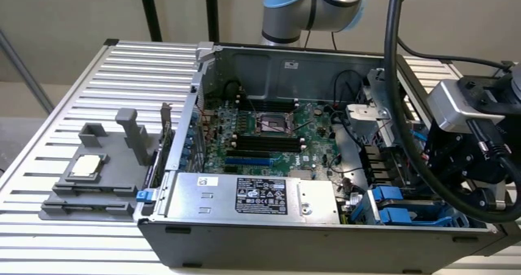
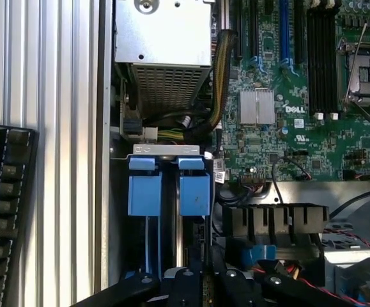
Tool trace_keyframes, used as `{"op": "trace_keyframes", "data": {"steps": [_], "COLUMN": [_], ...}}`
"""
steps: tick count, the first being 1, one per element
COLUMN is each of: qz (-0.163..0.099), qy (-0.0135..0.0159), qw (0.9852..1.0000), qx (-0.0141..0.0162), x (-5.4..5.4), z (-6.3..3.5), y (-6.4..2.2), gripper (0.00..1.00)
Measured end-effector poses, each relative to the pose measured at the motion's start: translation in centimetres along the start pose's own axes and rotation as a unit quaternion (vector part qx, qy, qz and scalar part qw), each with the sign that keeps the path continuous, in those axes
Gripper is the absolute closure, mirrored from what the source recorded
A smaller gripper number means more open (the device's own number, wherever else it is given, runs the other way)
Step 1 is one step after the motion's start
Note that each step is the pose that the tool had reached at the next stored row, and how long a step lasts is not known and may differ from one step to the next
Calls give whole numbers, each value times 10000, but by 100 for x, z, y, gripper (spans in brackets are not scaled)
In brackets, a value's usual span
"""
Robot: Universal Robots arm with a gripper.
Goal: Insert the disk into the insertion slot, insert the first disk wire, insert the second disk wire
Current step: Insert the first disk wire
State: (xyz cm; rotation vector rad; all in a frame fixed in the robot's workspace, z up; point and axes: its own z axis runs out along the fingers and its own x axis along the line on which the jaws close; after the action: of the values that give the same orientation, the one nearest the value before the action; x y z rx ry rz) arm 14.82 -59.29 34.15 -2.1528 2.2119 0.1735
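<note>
The insertion slot (image 2: 167, 192) is a drive bay in the corner of the open computer case, and two bright blue tabs (image 2: 143, 195) (image 2: 194, 195) stand side by side at its mouth. In the exterior view the same blue tabs (image 1: 391, 205) sit at the case's lower right, under the arm's wrist (image 1: 472, 153). My gripper (image 2: 199, 259) hangs just over the bay, close to the second tab. Its black fingers (image 2: 205, 256) are nearly together and most likely hold something thin that I can't see clearly. The disk's silver body and white label are hidden.
A silver power-supply box (image 1: 244, 196) lies beside the bay, with a sleeved cable bundle (image 2: 220, 83) curving past it. The green motherboard (image 1: 269, 135) covers the case floor. A grey stand with a chip (image 1: 89, 171) and a black keyboard (image 2: 2, 211) rest on the slatted table (image 1: 122, 74).
</note>
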Motion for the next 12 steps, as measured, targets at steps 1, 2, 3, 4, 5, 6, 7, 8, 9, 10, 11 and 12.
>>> {"op": "trace_keyframes", "data": {"steps": [1, 2, 3, 4, 5, 6, 7, 8, 9, 10, 11, 12], "qz": [2, 5, 9, 13, 17, 20, 23, 25, 28, 31, 34, 35], "qy": [1, 3, 4, 6, 7, 8, 9, 9, 10, 11, 12, 13], "qw": [10000, 10000, 10000, 10000, 10000, 10000, 10000, 10000, 10000, 10000, 10000, 10000], "qx": [0, 0, 1, 2, 2, 2, 3, 3, 3, 4, 4, 4], "x": [0, 0, 0, 0, 0, 0, 0, 0, 0, 0, 0, 0], "z": [2, 5, 7, 8, 10, 11, 12, 14, 15, 16, 17, 18], "y": [0, 0, 0, -1, -1, -1, -2, -3, -5, -7, -8, -10], "gripper": [84, 84, 84, 84, 84, 84, 84, 84, 84, 84, 84, 84]}}
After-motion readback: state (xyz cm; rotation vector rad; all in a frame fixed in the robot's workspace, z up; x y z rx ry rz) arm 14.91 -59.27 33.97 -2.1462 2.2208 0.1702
